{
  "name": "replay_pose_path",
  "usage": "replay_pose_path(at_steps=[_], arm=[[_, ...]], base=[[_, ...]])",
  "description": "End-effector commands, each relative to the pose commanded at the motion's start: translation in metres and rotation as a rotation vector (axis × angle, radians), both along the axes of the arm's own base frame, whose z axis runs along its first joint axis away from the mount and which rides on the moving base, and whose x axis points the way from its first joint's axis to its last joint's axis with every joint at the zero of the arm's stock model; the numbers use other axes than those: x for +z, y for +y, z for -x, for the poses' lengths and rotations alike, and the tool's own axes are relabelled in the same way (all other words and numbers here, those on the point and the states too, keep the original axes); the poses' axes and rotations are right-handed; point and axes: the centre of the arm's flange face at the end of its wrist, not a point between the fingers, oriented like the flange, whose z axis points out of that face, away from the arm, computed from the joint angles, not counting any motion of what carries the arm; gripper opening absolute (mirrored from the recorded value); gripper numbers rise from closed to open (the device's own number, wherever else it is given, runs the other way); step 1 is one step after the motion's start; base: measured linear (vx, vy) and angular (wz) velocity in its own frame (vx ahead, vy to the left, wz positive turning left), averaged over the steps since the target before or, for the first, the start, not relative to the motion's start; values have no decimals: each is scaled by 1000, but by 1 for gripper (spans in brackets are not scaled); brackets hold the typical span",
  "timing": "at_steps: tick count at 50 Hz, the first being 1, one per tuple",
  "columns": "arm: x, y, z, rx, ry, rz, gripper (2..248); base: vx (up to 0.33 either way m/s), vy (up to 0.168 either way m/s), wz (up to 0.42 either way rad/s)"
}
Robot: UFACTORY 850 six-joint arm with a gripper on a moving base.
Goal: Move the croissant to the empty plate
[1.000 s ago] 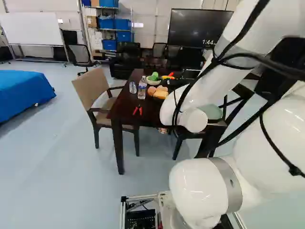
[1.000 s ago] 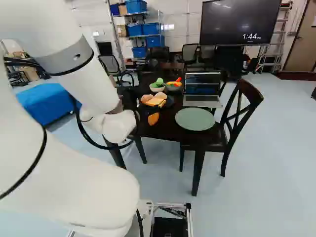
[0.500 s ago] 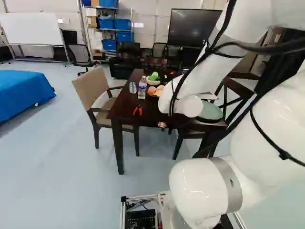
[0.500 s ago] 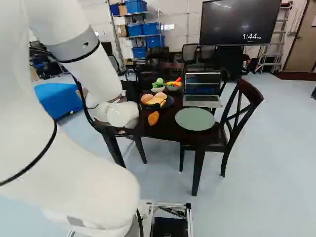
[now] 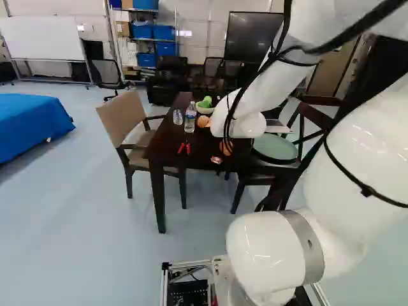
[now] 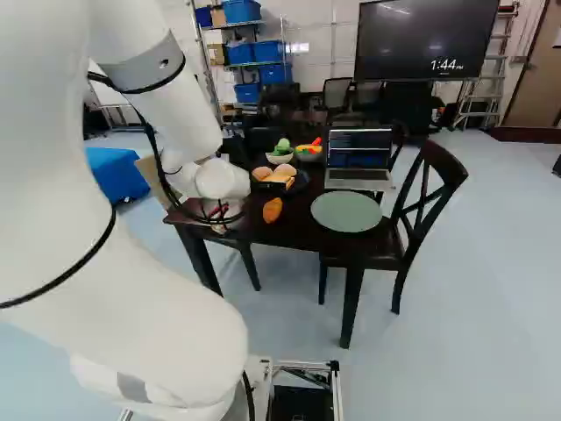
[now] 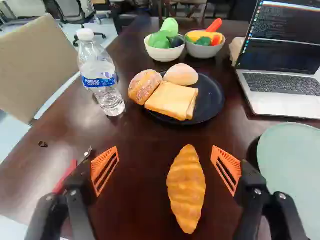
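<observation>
likely light and squashy, the croissant (image 6: pixel 273 210), central in the right base view, is inviting a gentle waist pinch; the gripper (image 7: pixel 165 160) is gaping wide.

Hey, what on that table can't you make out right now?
- Small dark scrap near the table's edge: wrist view, too small to identify.
- Text on the laptop: wrist view, too small.
- Beneath the green plate: wrist view, plate hides it.
- Part of the red-handled tool: wrist view, behind the gripper.
</observation>
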Motion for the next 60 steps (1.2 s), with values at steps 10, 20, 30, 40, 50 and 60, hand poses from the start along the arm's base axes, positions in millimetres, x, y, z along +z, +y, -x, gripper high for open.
replay_pose_path(at_steps=[10,20,30,40,50,60], arm=[[5,-3,-13,-6,61,-1,247],[11,-6,-25,-13,122,-2,247],[16,-9,-37,-20,183,-4,247],[23,-12,-48,-26,242,-6,247],[30,-15,-58,-32,301,-9,247],[31,-19,-66,-39,373,-12,247]], base=[[0,0,0],[0,0,0],[0,0,0],[0,0,0],[0,0,0],[0,0,0]])
